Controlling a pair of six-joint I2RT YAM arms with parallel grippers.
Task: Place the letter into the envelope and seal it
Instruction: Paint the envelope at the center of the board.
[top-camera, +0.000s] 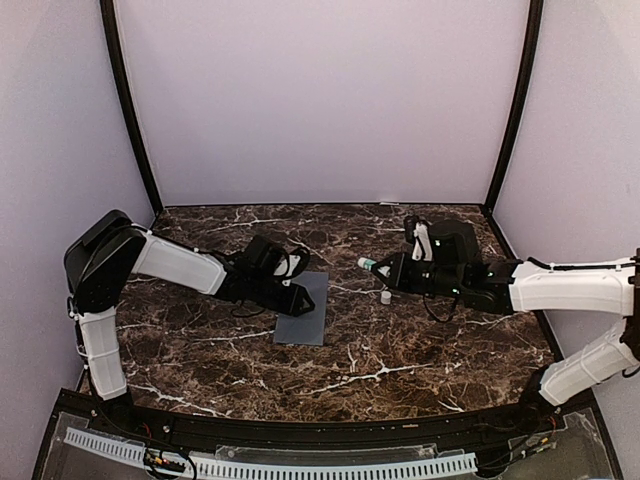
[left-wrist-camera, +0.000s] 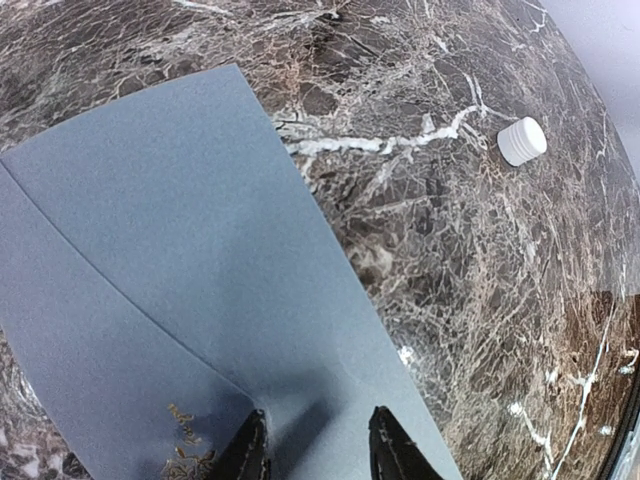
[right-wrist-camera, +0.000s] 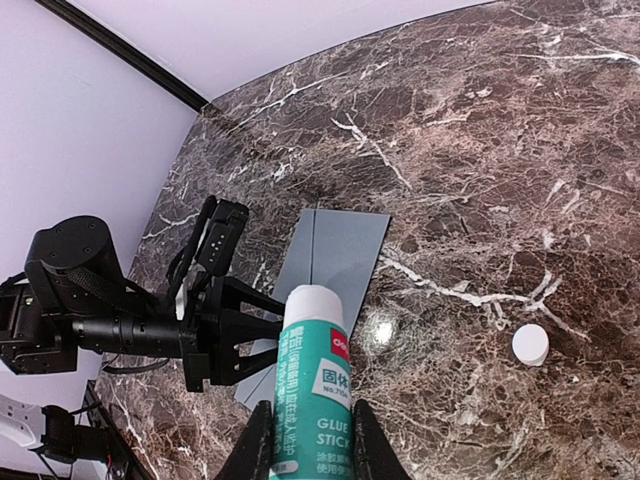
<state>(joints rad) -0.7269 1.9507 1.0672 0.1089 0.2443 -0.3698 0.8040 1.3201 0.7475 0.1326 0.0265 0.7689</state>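
2 hands are over the table (top-camera: 420, 360). The left hand (left-wrist-camera: 318, 452), fingers partly spread and gripping nothing, has its tips down on 1 grey envelope (left-wrist-camera: 180, 260). The envelope lies flat, its long axis running near to far and its far end leaning slightly right. The right hand (right-wrist-camera: 310, 455) is clamped on 1 uncapped glue stick (right-wrist-camera: 315, 370) that points toward the envelope. 1 white cap (right-wrist-camera: 530, 344) stands just beside it.
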